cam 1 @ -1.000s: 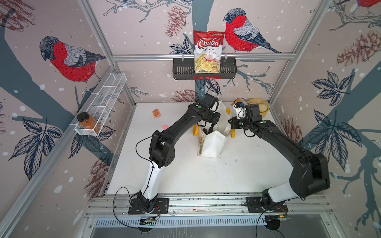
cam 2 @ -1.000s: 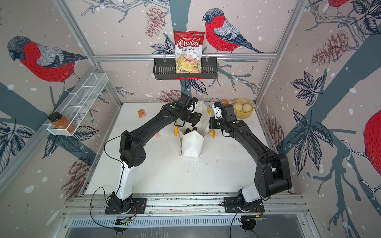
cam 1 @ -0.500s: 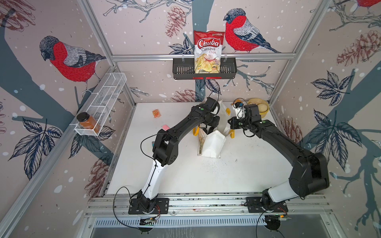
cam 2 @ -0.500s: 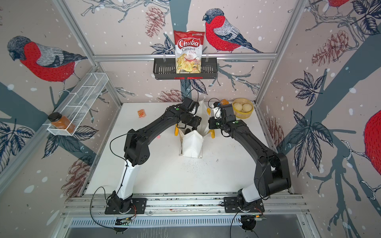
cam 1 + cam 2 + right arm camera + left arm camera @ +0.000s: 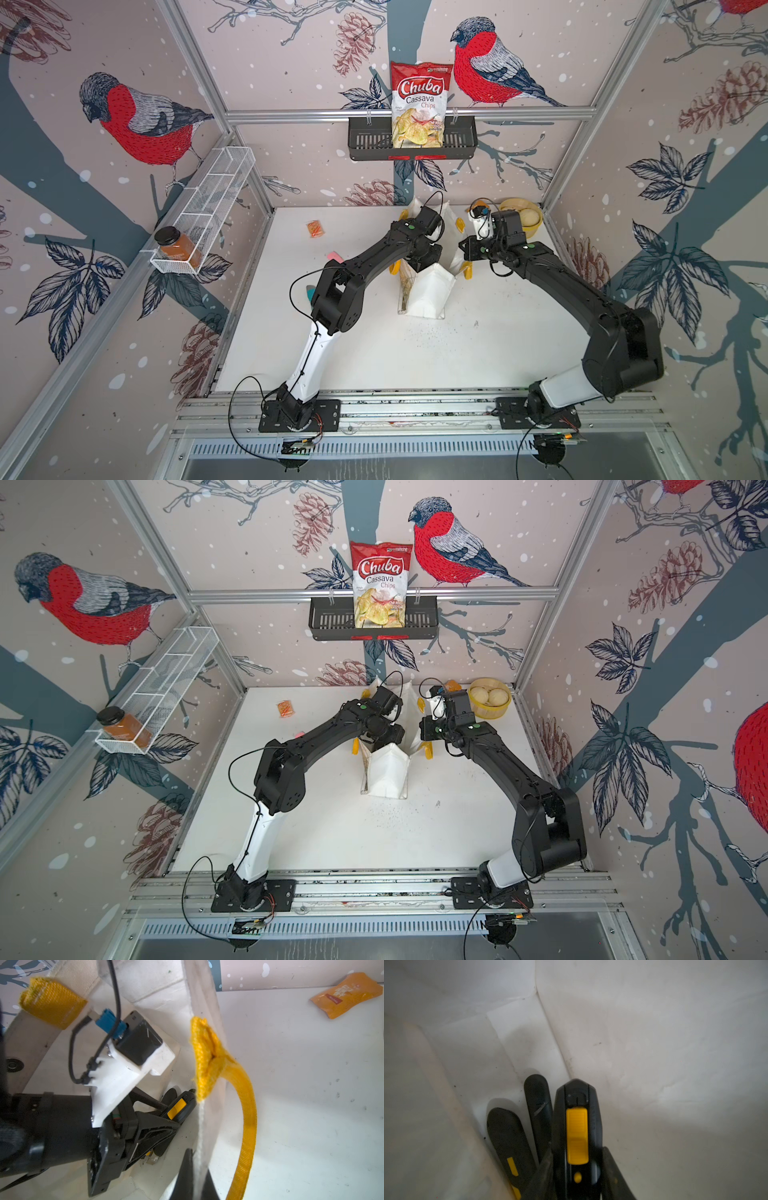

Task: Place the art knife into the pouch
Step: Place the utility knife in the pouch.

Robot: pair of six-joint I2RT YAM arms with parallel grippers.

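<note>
The pouch, a white fabric bag with yellow handles, stands open mid-table in both top views. My left gripper reaches down into its mouth, shut on the art knife, a black knife with a yellow slider. The knife's tip hangs just above the bag's white bottom. Two more black objects lie beside it inside the bag. My right gripper is shut on the pouch's right rim and holds it up.
A yellow bowl with round pale items sits at the back right, behind my right wrist. An orange packet, a pink piece and a teal piece lie to the left. Another orange packet lies near the back wall.
The left arm's elbow has shifted a little to the right, with its gripper staying in the pouch's mouth. The right arm has not moved.
</note>
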